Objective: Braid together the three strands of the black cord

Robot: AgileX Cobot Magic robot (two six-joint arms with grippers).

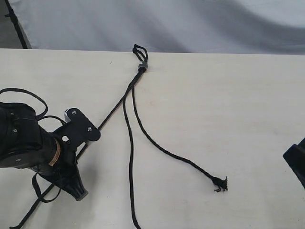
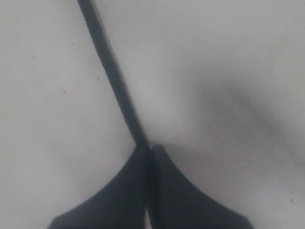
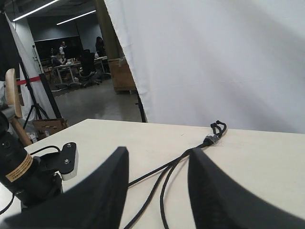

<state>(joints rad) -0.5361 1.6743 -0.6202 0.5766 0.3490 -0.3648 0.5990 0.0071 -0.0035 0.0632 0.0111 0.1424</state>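
Observation:
The black cord lies on the pale table with its short loops (image 1: 139,49) and grey band (image 1: 142,66) at the far edge. Three strands fan out from the band. The left strand (image 1: 112,112) runs diagonally to my left gripper (image 1: 79,192), which is shut on it (image 2: 150,149); the strand (image 2: 110,71) stretches straight away from the closed tips. The middle strand (image 1: 131,162) drops toward the near edge. The right strand (image 1: 167,151) curves out to a frayed knotted tip (image 1: 220,183). My right gripper (image 3: 157,155) hovers open and empty, facing the band (image 3: 211,139) from a distance.
The left arm's smooth black cables (image 1: 28,95) loop beside its wrist. A dark part of the right arm (image 1: 296,160) shows at the right edge. A white backdrop (image 1: 167,21) hangs behind the table's far edge.

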